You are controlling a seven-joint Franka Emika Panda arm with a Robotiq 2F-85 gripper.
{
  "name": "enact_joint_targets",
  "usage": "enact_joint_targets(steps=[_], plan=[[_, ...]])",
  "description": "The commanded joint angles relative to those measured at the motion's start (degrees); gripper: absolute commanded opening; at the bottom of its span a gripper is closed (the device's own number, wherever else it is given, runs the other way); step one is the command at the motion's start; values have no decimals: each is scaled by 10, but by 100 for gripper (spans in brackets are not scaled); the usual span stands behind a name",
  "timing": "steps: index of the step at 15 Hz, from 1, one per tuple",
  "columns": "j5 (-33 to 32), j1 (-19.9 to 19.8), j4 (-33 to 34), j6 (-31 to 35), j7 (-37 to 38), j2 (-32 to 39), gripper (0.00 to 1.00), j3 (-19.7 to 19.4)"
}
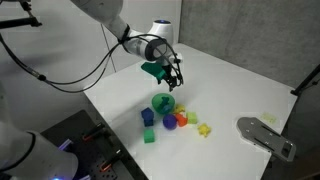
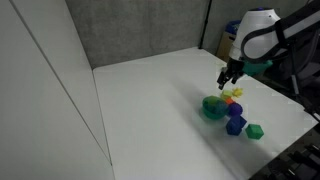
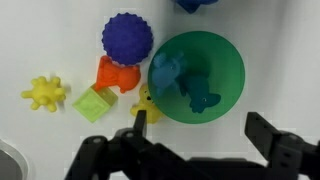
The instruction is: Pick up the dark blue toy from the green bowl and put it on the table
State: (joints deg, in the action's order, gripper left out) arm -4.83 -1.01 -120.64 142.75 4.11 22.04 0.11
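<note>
Looks like a robotics lab or test room, not a home. Told by a plain white desk (image 1: 230, 80) under the jaws, grey partition walls (image 2: 140, 30) behind them, loose black cables (image 1: 60, 84) slung off to one side, and a grey metal fixture (image 1: 265, 135) lying on the desk well apart from them.

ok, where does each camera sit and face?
An exterior view: raised, looking across the large white table; arm and gripper enter upper left.
An exterior view: raised, facing the small round bright green bowl; arm enters from right.
Wrist view: straight down on the chunky dark blue toy in the bowl; open fingers at bottom.
All three share the bowl.
</note>
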Motion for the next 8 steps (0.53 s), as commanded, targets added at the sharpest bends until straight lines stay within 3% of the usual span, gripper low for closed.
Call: enact_joint_targets(steps=[1, 8], plan=[[5, 7, 4, -2, -6, 3, 100, -7], [4, 9, 25, 20, -24, 49, 100, -2]])
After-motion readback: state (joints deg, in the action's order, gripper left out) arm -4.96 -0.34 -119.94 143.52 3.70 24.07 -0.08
